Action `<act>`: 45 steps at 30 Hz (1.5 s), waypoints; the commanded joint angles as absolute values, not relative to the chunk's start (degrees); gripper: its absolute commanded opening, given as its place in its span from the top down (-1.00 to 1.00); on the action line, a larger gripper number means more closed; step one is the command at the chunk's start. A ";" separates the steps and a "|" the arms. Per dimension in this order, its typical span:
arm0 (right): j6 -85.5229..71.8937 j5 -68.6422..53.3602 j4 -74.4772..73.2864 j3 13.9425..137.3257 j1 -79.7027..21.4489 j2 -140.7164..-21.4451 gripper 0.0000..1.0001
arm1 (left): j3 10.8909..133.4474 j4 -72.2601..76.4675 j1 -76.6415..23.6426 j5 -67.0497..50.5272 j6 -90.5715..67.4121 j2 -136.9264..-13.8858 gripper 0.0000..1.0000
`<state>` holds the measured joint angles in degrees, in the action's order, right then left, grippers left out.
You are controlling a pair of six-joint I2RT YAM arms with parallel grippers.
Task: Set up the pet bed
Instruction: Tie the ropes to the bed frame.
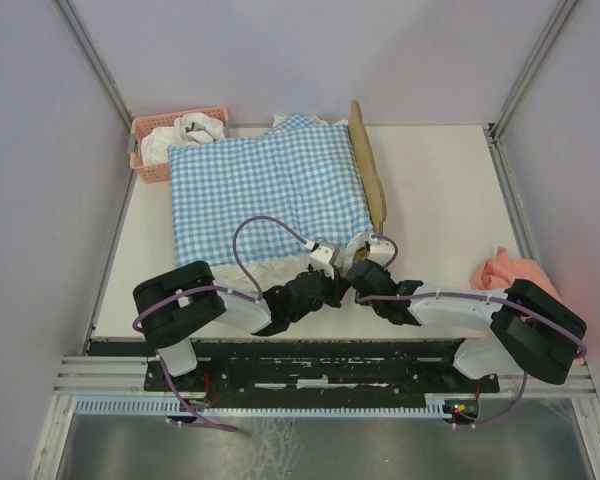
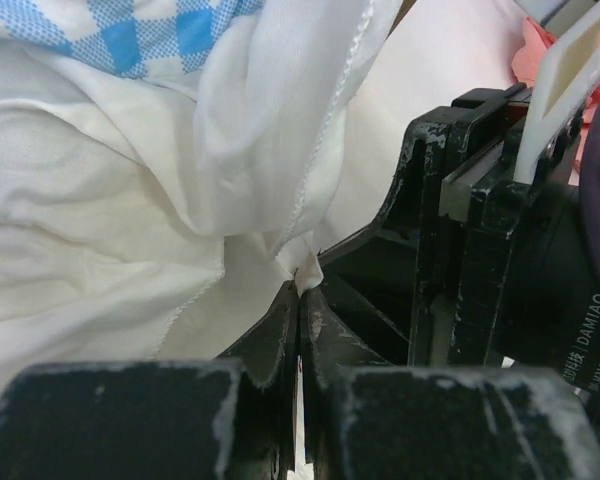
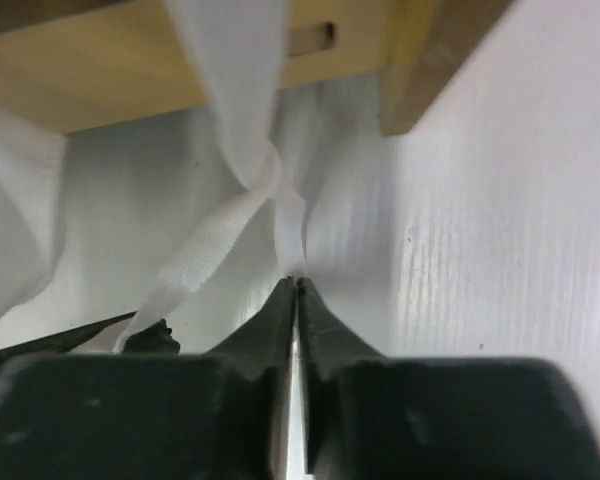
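- The pet bed point(image 1: 368, 172) sits in the middle of the tabletop point(image 1: 440, 190), nearer the far edge.
- Blue-and-white checked bedding point(image 1: 265, 185) lies over it, and the wavy headboard stands up along the bedding's right side.
- My left tool point(image 2: 300, 292) is pressed together, pinching one end of a knotted white strip point(image 2: 270, 150).
- My right tool point(image 3: 296, 290) is pressed together too, pinching the same knotted white strip point(image 3: 230, 110) that hangs by the wood frame.
- My 2 tools are just beside each other at the near right corner of the bedding.
- A pink basket point(image 1: 150, 162) with white cloth inside sits at the far left corner.
- A pink cloth point(image 1: 505, 272) lies near the right edge.
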<state>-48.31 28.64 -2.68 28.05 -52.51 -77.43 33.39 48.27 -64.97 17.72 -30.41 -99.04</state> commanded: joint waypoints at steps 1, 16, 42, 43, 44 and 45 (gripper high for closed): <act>-51.95 34.76 -12.70 30.92 -52.89 -77.09 0.95 | 34.52 49.65 -64.77 17.86 -32.40 -96.83 0.95; -59.99 37.13 -21.09 25.68 -51.20 -46.31 0.96 | 30.06 51.33 -64.78 16.12 -32.33 -96.95 0.95; -64.65 31.10 -6.99 29.82 -42.23 -55.79 0.96 | 29.99 56.27 -64.96 10.88 -31.55 -100.87 0.95; -64.64 31.30 -7.08 30.09 -42.01 -54.68 0.96 | 30.14 56.21 -64.95 10.86 -31.53 -101.02 0.95; -63.95 31.99 -7.32 30.81 -41.81 -54.09 0.96 | 30.43 56.06 -64.94 10.84 -31.58 -101.15 0.95; -62.55 32.30 -7.74 31.48 -41.76 -53.90 0.96 | 30.80 55.89 -64.91 10.85 -31.70 -101.25 0.95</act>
<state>-62.85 31.97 -10.70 28.08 -42.46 -56.64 28.80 52.88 -64.95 11.38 -31.11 -100.68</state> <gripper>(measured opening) 0.023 0.040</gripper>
